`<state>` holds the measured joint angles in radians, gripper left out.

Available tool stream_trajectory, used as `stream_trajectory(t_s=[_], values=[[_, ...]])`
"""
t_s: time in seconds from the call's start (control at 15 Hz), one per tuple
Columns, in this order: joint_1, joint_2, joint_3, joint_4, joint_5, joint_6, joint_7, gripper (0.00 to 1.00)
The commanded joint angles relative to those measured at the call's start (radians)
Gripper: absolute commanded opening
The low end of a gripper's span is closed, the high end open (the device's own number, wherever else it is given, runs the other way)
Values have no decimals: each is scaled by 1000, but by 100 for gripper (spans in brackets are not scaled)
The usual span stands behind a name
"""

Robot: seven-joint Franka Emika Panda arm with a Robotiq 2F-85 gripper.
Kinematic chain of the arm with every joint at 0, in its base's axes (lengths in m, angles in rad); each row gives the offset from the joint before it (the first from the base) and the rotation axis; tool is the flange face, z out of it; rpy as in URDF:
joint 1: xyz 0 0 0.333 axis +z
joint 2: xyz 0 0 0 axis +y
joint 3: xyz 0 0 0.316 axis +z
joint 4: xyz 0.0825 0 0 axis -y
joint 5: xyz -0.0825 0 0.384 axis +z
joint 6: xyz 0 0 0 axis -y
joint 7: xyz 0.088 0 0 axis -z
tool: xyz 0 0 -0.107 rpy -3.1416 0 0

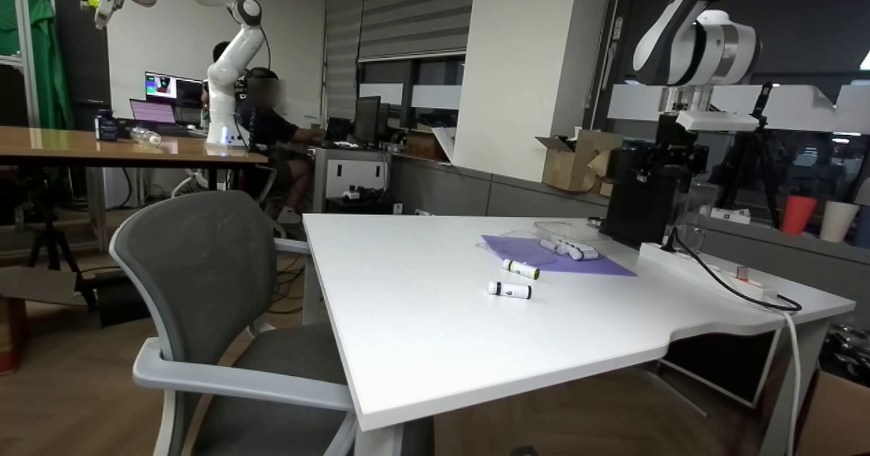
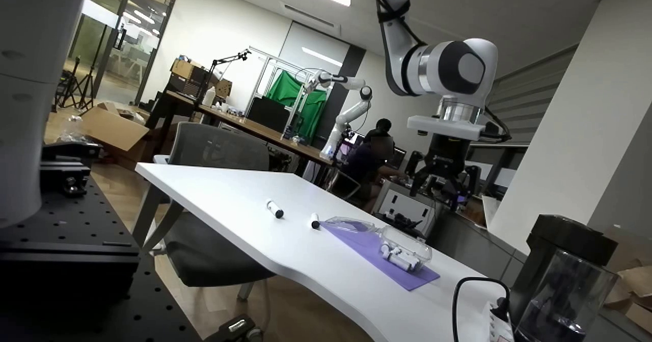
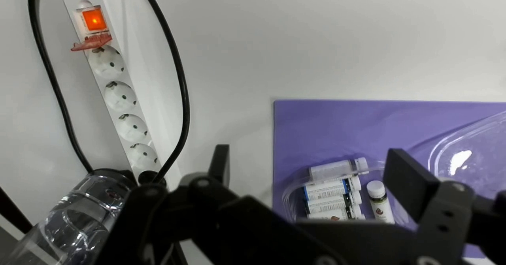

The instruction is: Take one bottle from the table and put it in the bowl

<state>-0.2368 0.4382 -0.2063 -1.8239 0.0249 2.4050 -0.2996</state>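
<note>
1. Tool: the gripper [image 3: 310,162] has its jaws spread wide, with nothing held between them. In both exterior views it hangs well above the table [image 1: 421,327].
2. Target: two small whitish bottles lie on their sides on the table, a black-banded bottle [image 1: 510,290] and a green-banded bottle [image 1: 521,270]. The latter is just beside the purple mat [image 3: 340,123]; contact cannot be determined.
3. Destination: a clear tub [image 2: 413,245] on the mat, taken to be the bowl, contains several similar bottles [image 3: 325,190]. A clear lid-like piece [image 2: 350,224] lies near it.
4. Step in hand: judged to be the approach; grasp and transfer are outstanding.
5. Next move: neither loose bottle shows in the wrist view. The gripper probably needs to travel towards them, align across one barrel, descend and close.
6. Caution: a round barrel may roll if nudged off-centre.
</note>
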Motion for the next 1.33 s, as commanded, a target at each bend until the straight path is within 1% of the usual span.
stream_trajectory(t_s=[0.0, 0.07, 0.27, 0.53, 0.73, 0.87, 1.07, 1.27], values=[[-71, 78, 62, 121, 42, -24, -60, 100], [-85, 106, 77, 162, 55, -26, -75, 100], [-121, 225, 121, 330, 81, -35, -103, 100], [-136, 383, 176, 532, 82, -82, -121, 100], [-130, 488, 221, 682, 78, -205, -151, 100], [-121, 547, 254, 776, 77, -302, -193, 100], [-95, 583, 286, 832, 70, -405, -248, 100], [-59, 587, 304, 826, 62, -474, -300, 100]])
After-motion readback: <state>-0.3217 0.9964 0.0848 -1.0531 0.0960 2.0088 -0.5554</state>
